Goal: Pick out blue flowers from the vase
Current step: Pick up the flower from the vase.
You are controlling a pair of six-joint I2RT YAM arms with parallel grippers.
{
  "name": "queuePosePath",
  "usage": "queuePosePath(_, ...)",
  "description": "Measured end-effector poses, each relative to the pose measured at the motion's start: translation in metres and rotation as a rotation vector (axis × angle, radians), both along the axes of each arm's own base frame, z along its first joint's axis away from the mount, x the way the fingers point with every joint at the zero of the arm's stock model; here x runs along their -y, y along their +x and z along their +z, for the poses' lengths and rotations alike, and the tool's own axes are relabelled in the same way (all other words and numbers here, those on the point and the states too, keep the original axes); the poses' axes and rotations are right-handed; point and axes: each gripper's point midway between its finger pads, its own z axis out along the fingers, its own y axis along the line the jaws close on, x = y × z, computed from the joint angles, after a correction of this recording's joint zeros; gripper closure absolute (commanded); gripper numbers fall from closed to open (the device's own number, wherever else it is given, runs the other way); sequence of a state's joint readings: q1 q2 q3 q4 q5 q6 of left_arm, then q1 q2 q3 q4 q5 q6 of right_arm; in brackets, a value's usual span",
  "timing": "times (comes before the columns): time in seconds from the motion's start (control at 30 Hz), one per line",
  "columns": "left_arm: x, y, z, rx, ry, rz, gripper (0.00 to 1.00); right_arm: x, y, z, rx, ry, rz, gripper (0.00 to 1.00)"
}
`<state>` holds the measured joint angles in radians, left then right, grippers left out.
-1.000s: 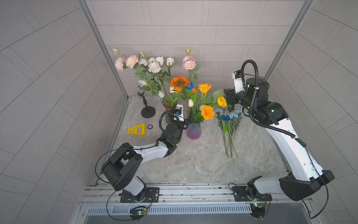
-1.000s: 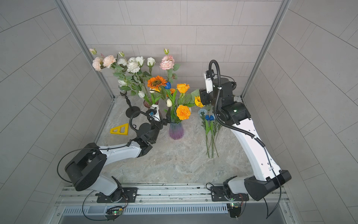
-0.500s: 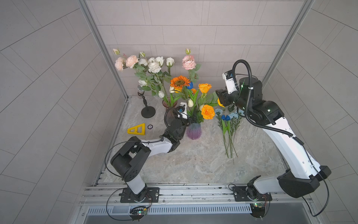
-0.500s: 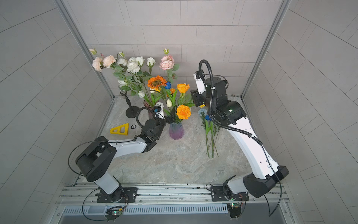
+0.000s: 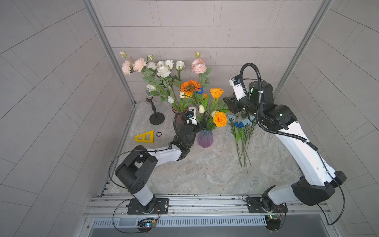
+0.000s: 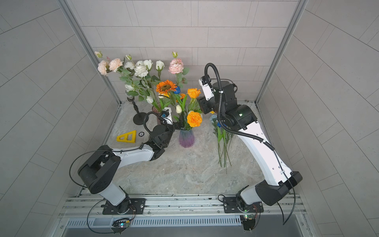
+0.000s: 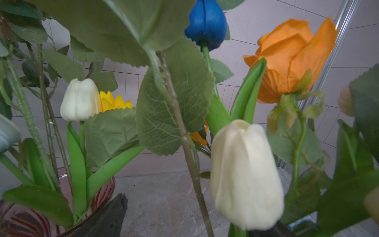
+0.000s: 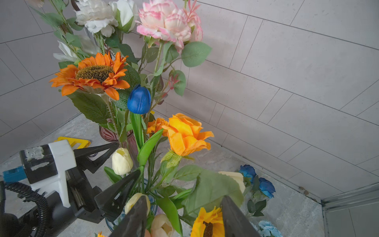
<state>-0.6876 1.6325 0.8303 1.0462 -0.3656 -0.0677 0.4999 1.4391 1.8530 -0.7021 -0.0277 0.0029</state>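
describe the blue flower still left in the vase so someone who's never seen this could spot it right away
Start at the purple-blue ribbed vase in the middle of the table and follow its bouquet up. Just below the big orange sunflower, on the side toward the orange rose, sits the blue tulip bud on a green stem. It is the only deep-blue bloom standing in that bouquet; its neighbours are orange, yellow and cream.

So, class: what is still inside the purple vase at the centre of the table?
The purple vase holds a blue tulip, an orange rose, a marigold and cream tulips. Leaves hide the stems lower down.
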Motion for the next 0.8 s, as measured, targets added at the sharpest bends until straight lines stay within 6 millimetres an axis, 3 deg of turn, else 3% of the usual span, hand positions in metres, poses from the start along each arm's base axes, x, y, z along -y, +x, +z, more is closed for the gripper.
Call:
queuePosePath(0.23,-0.009,-0.006,0.015,0.011,-0.03,0.017,0.08,-0.009,0.002,-0.006,-0.018,-0.002,0.027,0.42)
queuePosePath(0.8,-0.009,0.0,0.005,-0.059,-0.003,0.041,0.08,-0.068,0.026,-0.027,-0.092,0.029,0.206,0.45)
